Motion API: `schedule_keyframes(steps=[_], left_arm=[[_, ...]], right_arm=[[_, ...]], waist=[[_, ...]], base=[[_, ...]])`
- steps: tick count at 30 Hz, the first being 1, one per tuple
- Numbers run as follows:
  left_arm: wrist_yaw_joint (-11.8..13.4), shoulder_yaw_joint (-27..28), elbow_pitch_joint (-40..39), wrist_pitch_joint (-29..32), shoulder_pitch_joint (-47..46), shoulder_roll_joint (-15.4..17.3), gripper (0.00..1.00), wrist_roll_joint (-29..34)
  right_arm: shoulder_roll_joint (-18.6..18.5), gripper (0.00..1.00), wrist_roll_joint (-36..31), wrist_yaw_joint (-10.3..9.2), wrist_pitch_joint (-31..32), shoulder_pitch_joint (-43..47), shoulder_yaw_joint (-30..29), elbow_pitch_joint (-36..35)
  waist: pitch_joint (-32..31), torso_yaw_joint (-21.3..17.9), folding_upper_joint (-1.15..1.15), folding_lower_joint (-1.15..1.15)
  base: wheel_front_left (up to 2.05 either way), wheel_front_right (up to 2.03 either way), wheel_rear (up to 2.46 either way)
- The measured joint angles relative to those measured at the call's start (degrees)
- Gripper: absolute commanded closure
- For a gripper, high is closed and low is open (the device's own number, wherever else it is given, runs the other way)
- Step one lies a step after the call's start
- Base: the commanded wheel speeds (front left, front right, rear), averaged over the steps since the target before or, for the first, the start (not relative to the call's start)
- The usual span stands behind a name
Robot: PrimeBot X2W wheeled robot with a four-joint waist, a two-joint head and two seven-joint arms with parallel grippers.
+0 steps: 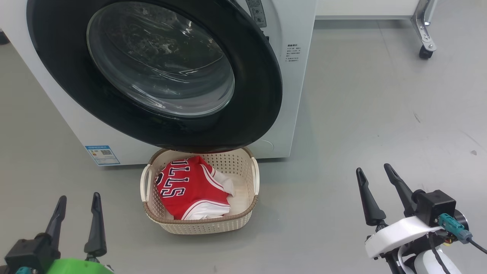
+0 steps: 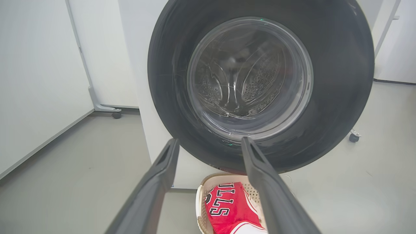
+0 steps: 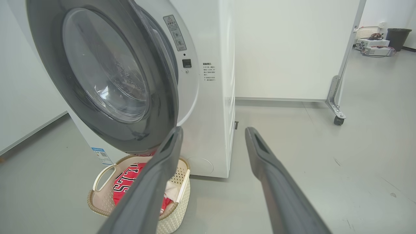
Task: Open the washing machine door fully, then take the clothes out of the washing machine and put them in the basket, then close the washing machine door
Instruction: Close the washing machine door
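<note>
basket (image 1: 207, 227) well apart from left tool (image 1: 79, 196)

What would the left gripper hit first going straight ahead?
Most likely the washing machine door, near the lower rim of its glass. The left gripper points above the basket. Distance unclear.

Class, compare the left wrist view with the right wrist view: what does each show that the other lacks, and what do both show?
Left wrist adds: the perforated drum behind the door. Right wrist adds: a label behind the ajar door, a dark bin far off. Both: the door, the basket, red clothes in it.
</note>
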Motion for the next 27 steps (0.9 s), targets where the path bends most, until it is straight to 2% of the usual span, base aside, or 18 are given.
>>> schedule_keyframes(steps=[5,15,27], left_arm=[[1.04,-0.93,0.52,-0.44,0.83,-0.46,0.00,2.48],[1.53,-1.67,0.96,-0.40,1.77,-2.58,0.00,4.61],[1.63,-1.19,1.14,-0.04,2.23,-4.08,0.00,6.12]], right_arm=[[0.01,0.00,-0.10,-0.01,0.46,0.38,0.47,0.03],[-0.57,0.00,-0.60,-1.89,0.90,2.48,-0.15,-0.03],[-0.83,0.00,-0.64,-2.42,1.14,3.38,-0.47,-0.98]], waist=[[-0.32,-0.06,0.00,0.00],[-0.80,-0.78,0.00,0.00],[-0.74,-1.27,0.00,0.00]], base=[[0.00,0.00,0.00],[0.00,0.00,0.00],[0.00,0.00,0.00]])
